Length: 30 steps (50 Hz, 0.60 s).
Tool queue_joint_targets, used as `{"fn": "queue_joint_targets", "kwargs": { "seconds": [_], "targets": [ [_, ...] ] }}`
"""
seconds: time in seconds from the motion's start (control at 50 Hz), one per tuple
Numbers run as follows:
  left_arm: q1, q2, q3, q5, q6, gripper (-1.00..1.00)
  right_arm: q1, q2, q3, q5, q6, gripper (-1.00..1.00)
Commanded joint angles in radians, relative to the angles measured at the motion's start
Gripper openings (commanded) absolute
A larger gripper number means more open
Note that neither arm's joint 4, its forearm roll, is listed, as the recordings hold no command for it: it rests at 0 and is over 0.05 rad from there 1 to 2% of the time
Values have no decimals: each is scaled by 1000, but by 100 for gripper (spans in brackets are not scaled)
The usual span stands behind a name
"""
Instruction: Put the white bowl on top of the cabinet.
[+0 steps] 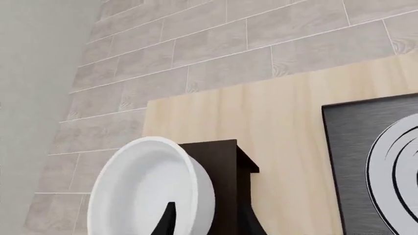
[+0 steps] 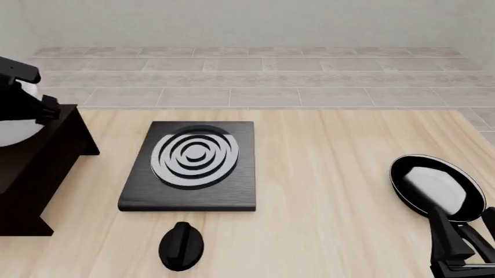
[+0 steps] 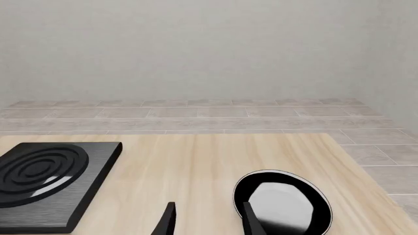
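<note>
The white bowl (image 2: pixel 13 126) is at the far left edge of the front view, seen against the flat top of the dark cabinet (image 2: pixel 37 174). My left gripper (image 2: pixel 32 109) is open, with its fingers astride the bowl's rim. In the left wrist view one finger (image 1: pixel 168 219) lies inside the bowl (image 1: pixel 147 186), the other shows outside its wall, and the cabinet (image 1: pixel 225 181) is just beyond. I cannot tell whether the bowl touches the cabinet top. My right gripper (image 2: pixel 464 249) is open and empty at the front right, with both fingers (image 3: pixel 251 223) showing in the right wrist view.
A black stove plate (image 2: pixel 139 194) with grey rings lies left of the table's middle; it also shows in both wrist views (image 1: pixel 346 147) (image 3: pixel 91 161). A black knob-like object (image 2: pixel 182 246) lies in front of it. A black-rimmed pan (image 2: pixel 433 185) (image 3: pixel 281 203) lies just ahead of my right gripper.
</note>
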Motion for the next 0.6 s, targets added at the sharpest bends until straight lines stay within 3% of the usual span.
{"fn": "queue_joint_targets", "kwargs": {
  "seconds": [0.02, 0.3, 0.6],
  "targets": [
    [-13, -47, -43, 53, 5, 100, 0, 0, 0, 0, 0, 100],
    [-23, -156, -81, 94, 2, 100, 0, 0, 0, 0, 0, 100],
    [-101, -449, 22, 128, -31, 100, 0, 0, 0, 0, 0, 100]
  ]
}}
